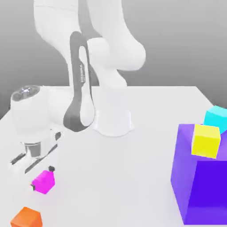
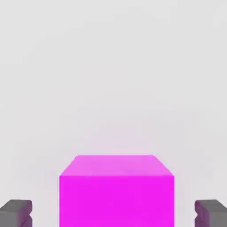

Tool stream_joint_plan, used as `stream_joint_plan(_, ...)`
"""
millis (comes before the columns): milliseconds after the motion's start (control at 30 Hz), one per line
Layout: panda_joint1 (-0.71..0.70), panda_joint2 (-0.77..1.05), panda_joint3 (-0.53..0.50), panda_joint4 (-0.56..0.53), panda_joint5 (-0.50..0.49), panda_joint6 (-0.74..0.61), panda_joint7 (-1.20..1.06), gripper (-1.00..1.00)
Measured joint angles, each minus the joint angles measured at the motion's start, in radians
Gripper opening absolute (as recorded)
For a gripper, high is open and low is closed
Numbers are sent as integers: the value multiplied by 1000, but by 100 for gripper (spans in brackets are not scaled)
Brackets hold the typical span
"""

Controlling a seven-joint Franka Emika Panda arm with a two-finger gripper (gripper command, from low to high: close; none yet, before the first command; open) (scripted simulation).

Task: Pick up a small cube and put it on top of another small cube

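The pincer (image 1: 42, 178) stands low over the magenta cube (image 1: 44, 181), its fingers (image 2: 16, 212) spread apart on either side of the cube with a gap on each flank, not yet clamped. The cube sits on the white counter (image 1: 133, 159) near the corner at the exterior view's lower left, just beyond an orange cube (image 1: 26, 217).

To grasp well, I judge the fingers should close evenly on opposite faces, the cube centred between them, before any lift.

The hand view shows that centring and the gaps plainly. The exterior view shows the destination: the cyan cube (image 1: 216, 117) at the far right edge, behind a yellow cube (image 1: 205, 140) on the big purple block (image 1: 199, 186).
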Motion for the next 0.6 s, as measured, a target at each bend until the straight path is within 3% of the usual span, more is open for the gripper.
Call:
stream_joint_plan(167,0,0,0,0,0,2,0,-100)
stream_joint_plan(400,19,-225,21,-26,-3,-194,-11,-100)
stream_joint_plan(600,270,-400,151,75,57,-450,-162,-100)
